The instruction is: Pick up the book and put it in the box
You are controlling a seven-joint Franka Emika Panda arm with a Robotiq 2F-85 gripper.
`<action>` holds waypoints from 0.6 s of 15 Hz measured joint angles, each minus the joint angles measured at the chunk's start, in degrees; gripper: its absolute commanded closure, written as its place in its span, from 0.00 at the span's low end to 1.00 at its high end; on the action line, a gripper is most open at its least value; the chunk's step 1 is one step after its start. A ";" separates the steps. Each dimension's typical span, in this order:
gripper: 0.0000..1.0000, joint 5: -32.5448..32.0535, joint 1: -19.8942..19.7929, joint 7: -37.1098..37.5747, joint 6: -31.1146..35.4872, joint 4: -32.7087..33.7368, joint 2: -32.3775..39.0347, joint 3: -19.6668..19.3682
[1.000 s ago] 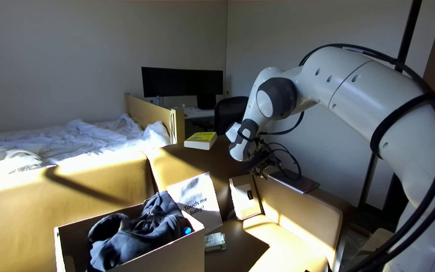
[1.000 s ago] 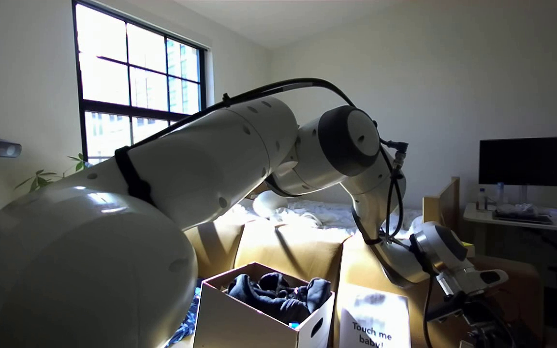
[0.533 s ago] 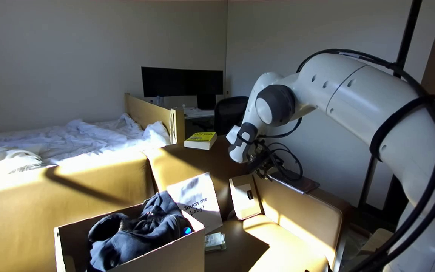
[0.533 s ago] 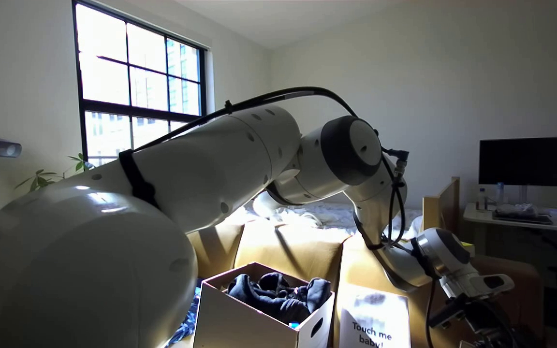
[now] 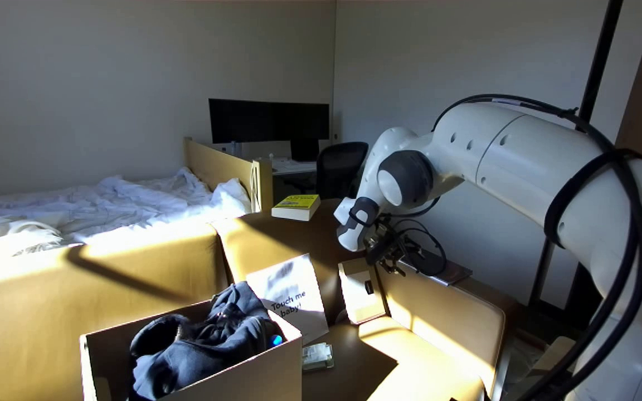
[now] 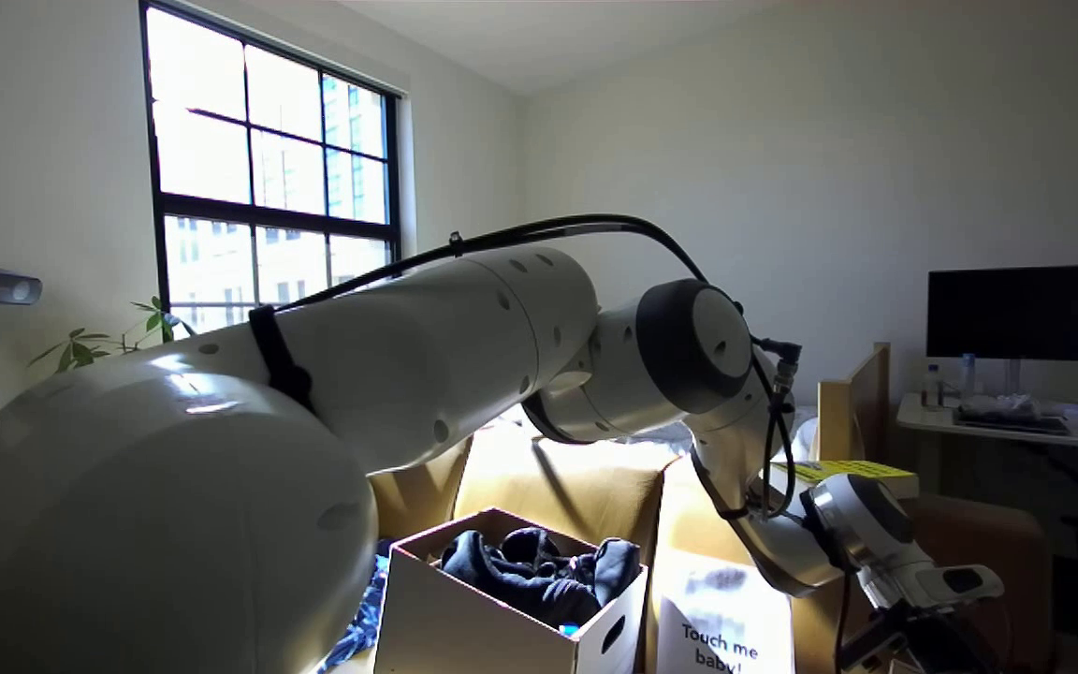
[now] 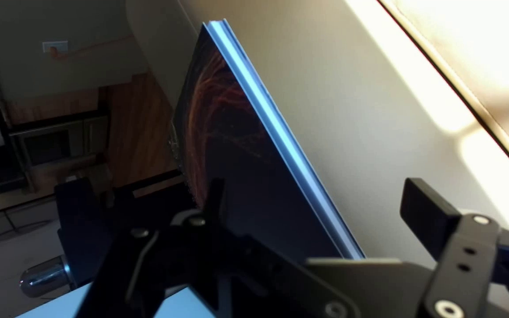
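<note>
A thin dark book (image 5: pixel 456 272) lies flat on the sofa's armrest in an exterior view. Close up in the wrist view, the book (image 7: pixel 259 185) shows an orange-streaked cover and a blue-lit long edge. My gripper (image 7: pixel 318 198) is open, one finger over the cover, the other beyond that edge, with nothing gripped. Whether a finger touches the book, I cannot tell. In an exterior view the gripper (image 5: pixel 391 267) hangs at the armrest's far end, by the book's end. The pale cardboard box (image 5: pixel 254 370) stands to the left with dark clothing inside, also as the box (image 6: pixel 473 618).
A thick yellow book (image 5: pixel 297 207) rests on top of the sofa back. Leaning on the sofa are a sign (image 5: pixel 293 301) reading "Touch me baby!" and a small white carton (image 5: pixel 361 292). A small pack (image 5: pixel 317 356) lies on the seat beside the box.
The arm has come down in both exterior views, and the open gripper sits lower at the armrest. The book and the box have stayed in place.
</note>
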 measured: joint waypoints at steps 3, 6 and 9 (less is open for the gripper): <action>0.00 0.00 -0.40 -1.01 -2.06 3.50 2.28 -0.64; 0.00 -0.02 -0.68 -1.88 -4.74 7.37 4.41 -1.70; 0.00 -0.08 -0.97 -3.93 -8.11 11.06 6.45 -2.62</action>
